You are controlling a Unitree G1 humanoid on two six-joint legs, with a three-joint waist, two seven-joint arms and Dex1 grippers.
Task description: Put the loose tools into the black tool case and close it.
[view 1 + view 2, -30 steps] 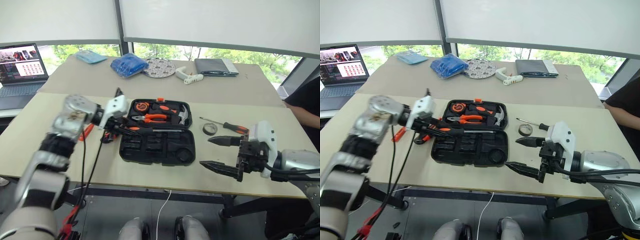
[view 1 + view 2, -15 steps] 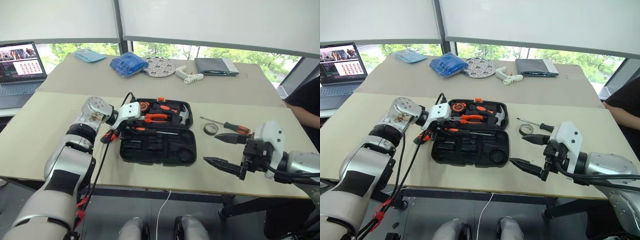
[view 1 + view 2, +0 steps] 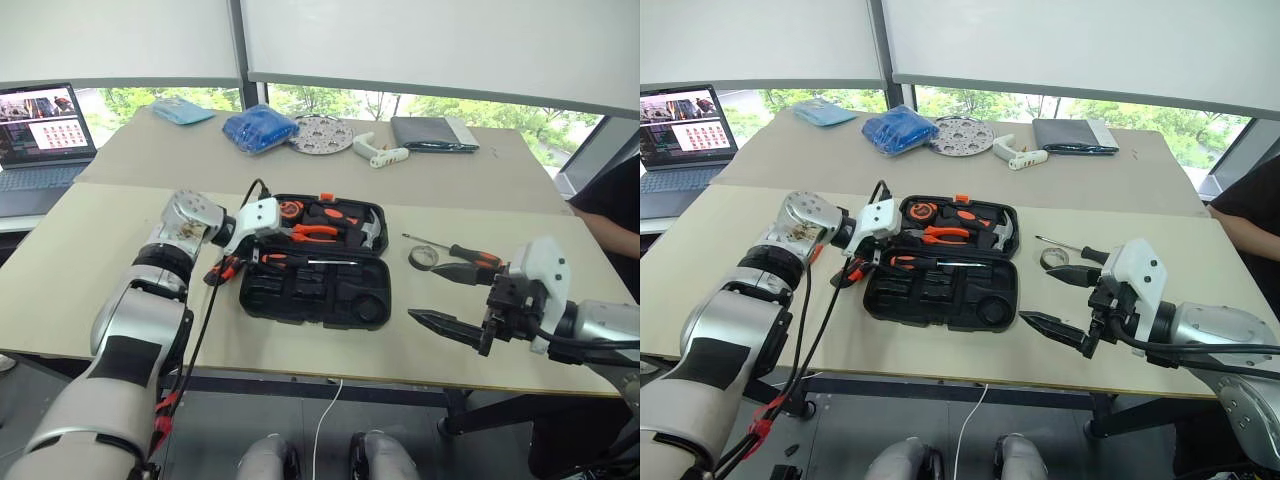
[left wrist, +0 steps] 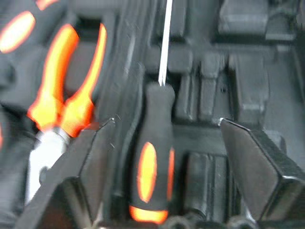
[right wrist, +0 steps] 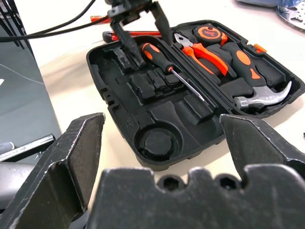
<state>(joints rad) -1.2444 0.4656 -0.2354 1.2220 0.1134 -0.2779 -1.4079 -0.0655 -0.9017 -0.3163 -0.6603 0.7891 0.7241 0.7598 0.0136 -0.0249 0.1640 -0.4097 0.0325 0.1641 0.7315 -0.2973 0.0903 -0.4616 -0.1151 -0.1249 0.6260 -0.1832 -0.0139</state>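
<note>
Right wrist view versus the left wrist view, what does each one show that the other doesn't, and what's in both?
Right wrist view alone: the whole open black tool case, its hammer, the round empty slot, and the open left gripper above the screwdriver. Left wrist view alone: a close look with the left gripper's fingers standing apart on either side of the handle, not touching it. Both: the screwdriver lying in the case and the orange-handled pliers.

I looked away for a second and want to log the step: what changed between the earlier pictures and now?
The left gripper moved in over the black tool case and let go of a screwdriver, which now lies in the case between its open fingers. The right gripper stayed open, and the other screwdriver and tape roll stayed on the table.
</note>
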